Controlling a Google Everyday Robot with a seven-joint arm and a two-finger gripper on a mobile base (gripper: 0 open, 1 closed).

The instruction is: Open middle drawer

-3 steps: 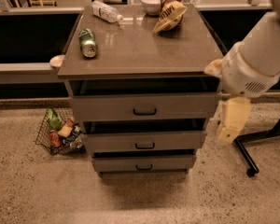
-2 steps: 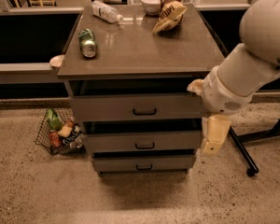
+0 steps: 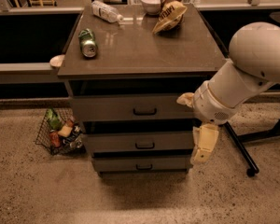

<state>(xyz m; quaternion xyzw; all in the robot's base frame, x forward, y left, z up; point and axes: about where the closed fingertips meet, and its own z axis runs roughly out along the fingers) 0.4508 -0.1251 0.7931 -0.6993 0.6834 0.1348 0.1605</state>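
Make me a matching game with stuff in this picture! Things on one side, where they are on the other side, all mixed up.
Things:
1. green can
2. wire basket
3. end effector
4. white bowl

Places:
A. on the floor, left of the cabinet
B. hanging just right of the middle drawer
C. upright at the back of the cabinet top
D. lying on its side on the left part of the cabinet top

Pairs: 1-D, 2-A, 3-B, 4-C.
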